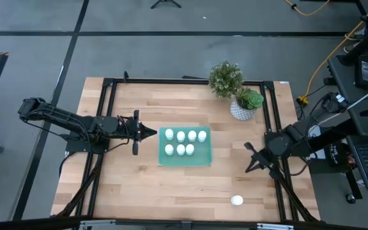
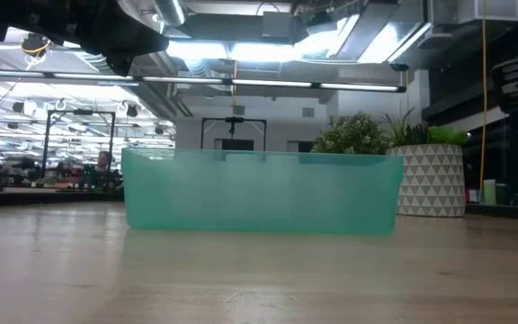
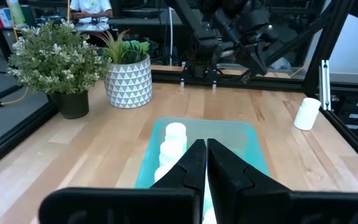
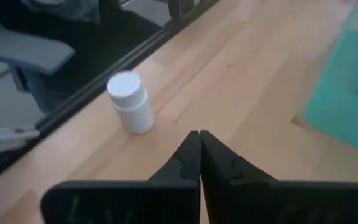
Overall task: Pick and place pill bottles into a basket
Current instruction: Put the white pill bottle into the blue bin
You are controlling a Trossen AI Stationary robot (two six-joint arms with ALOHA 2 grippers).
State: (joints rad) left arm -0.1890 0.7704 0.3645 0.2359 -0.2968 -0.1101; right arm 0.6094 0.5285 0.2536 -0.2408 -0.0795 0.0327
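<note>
Wooden table [image 1: 126,185] holds the basket [image 1: 184,157] with seven pill bottles [image 1: 181,136] inside, so we judge the clenched right gripper [image 1: 249,167] must open over the last bottle [image 1: 237,200] near-right, left gripper [image 1: 153,133] clenched beside the basket.

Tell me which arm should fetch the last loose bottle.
Right. The loose bottle stands near the table's front edge on the right side, close to the right pincer, whose wrist view shows it just ahead. The left pincer sits at the basket, on the far side from the bottle.
</note>
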